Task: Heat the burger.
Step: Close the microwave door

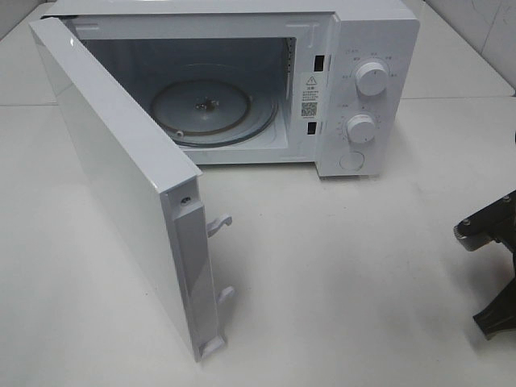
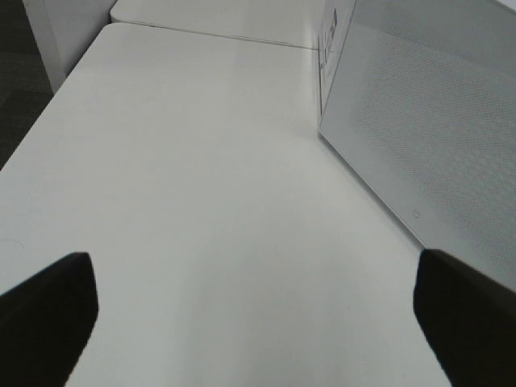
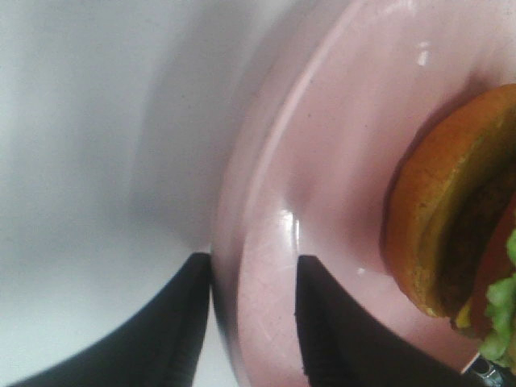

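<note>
From the high camera, the microwave [image 1: 355, 89] stands at the far side of the table [image 1: 339, 282], its door [image 1: 113, 169] swung wide toward the near left. The glass turntable [image 1: 214, 111] inside is bare. Only part of the right arm [image 1: 492, 266] shows at the right edge, well apart from the oven; its gripper, the burger and the plate are out of this view.

The left wrist camera shows the left gripper [image 2: 258, 322] spread wide over bare table, holding nothing, with the mesh face of the door just beside it on the right.

The right wrist camera shows the right gripper [image 3: 252, 322] with one finger on each side of the rim of the pink plate [image 3: 339, 185]. The outer finger [image 3: 165, 330] seems to touch the rim, the inner one sits a little off it; whether the rim is gripped or let go I cannot tell. The burger [image 3: 447, 218] lies on the plate, bun, patty and lettuce showing.

The burger looks light but soft and loosely stacked, so a direct pinch would likely squash it or shed layers. The glossy plate looks stiff and probably slippery; the rim is the sensible hold, kept level so the burger does not roll off.
</note>
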`<state>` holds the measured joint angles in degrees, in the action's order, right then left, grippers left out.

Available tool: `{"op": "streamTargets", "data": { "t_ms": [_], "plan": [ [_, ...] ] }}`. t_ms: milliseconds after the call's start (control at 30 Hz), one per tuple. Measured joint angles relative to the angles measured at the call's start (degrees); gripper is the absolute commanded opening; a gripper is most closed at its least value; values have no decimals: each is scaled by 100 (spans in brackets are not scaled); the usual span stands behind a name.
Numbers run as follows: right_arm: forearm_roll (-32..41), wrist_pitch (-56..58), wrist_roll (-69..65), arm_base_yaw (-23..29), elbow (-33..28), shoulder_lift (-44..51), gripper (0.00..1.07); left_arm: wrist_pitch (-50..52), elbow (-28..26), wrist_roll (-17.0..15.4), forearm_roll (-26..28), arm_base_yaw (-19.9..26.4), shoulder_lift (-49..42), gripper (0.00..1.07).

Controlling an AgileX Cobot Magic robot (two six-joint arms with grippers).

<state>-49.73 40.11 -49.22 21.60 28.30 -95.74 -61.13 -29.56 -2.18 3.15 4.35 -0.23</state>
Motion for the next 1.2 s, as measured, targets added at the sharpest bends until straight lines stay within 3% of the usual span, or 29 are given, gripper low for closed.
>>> {"op": "streamTargets", "data": {
  "t_ms": [367, 533, 767, 1033, 1200],
  "plan": [
    [178, 29, 0, 0, -6, 900, 50, 0, 0, 0, 0, 0, 0, 100],
    [504, -52, 212, 0, -6, 1684, 57, 0, 0, 0, 0, 0, 0, 100],
    [1782, -327, 1387, 0, -11, 2934, 74, 0, 0, 0, 0, 0, 0, 100],
    [3369, -315, 2779, 0, -11, 3512, 76, 0, 0, 0, 0, 0, 0, 100],
    [3908, -241, 3157, 0, -11, 3535, 76, 0, 0, 0, 0, 0, 0, 100]
  ]
}}
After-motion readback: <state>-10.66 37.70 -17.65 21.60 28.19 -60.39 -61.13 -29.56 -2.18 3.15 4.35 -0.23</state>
